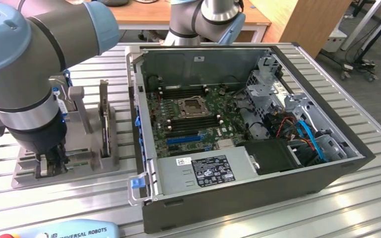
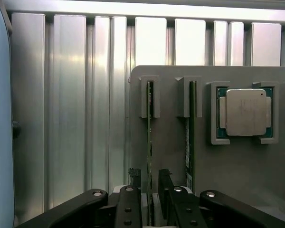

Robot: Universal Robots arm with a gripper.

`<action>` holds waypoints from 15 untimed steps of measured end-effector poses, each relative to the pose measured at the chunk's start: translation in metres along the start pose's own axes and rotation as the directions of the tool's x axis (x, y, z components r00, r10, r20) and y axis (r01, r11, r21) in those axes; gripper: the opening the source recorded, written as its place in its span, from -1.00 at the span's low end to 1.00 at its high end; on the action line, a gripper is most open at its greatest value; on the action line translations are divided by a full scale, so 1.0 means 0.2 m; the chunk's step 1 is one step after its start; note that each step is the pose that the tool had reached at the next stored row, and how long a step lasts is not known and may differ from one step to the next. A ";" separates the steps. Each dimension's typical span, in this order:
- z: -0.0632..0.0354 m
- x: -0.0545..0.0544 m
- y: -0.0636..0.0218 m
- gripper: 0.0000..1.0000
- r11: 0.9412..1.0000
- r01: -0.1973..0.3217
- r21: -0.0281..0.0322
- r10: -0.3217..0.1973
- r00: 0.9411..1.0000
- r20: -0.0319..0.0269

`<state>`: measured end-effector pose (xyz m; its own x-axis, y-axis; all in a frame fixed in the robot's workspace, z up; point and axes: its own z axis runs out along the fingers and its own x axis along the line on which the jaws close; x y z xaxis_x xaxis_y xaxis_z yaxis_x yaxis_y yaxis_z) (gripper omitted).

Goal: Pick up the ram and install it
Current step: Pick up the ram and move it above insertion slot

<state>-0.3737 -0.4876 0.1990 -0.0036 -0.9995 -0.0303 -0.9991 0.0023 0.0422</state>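
My gripper (image 2: 150,178) is down over the grey holding fixture (image 2: 171,156), its 2 black fingers (image 2: 135,179) straddling the near end of the ram (image 2: 149,133). The jaws stand part-open: I see a thin strip of daylight on each side of the stick, so I judge it is bracketed but not clamped.

The ram stands on its long edge in a slotted post of the fixture, a thin green board running away from the fingers. A 2nd memory stick (image 2: 191,123) stands just beside it in the neighbouring slot, and past that a square silver processor (image 2: 246,112) lies flat in its own pocket.

I expect the stick to be very light and stiff, but brittle if twisted. Its flat faces are the place to hold, low on the board and square on, so that it does not pivot between the pads. The 2nd stick sits close to the outer finger, so there is little room to spare on that side.

In the exterior view the gripper (image 1: 50,161) and fixture (image 1: 78,148) sit at that view's left on the slatted aluminium table (image 1: 349,208). The open computer case (image 1: 243,198) lies close by to that view's right, its motherboard (image 1: 197,116) exposed with dark memory slots (image 1: 180,90) on both sides of the processor socket (image 1: 194,106).
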 end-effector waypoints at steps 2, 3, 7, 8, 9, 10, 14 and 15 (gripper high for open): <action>0.000 0.00 -0.005 -0.43 1.000 0.001 0.000 -0.001 1.000 0.000; 0.000 0.00 -0.005 -0.43 1.000 0.001 0.000 -0.001 1.000 0.000; 0.002 0.00 -0.006 -0.43 1.000 0.001 0.000 -0.001 1.000 0.000; 0.003 0.00 -0.006 -0.43 1.000 0.001 0.000 -0.001 1.000 0.000; 0.004 0.00 -0.006 -0.43 1.000 0.001 0.000 -0.001 1.000 0.000; 0.005 -0.01 -0.006 -0.43 1.000 0.001 0.000 -0.001 1.000 0.001; 0.005 -0.01 -0.006 -0.43 1.000 0.001 0.000 -0.001 1.000 0.001; 0.005 -0.01 -0.006 -0.43 1.000 0.001 0.000 -0.001 1.000 0.001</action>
<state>-0.3725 -0.4863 0.1979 -0.0027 -0.9995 -0.0309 -0.9991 0.0014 0.0423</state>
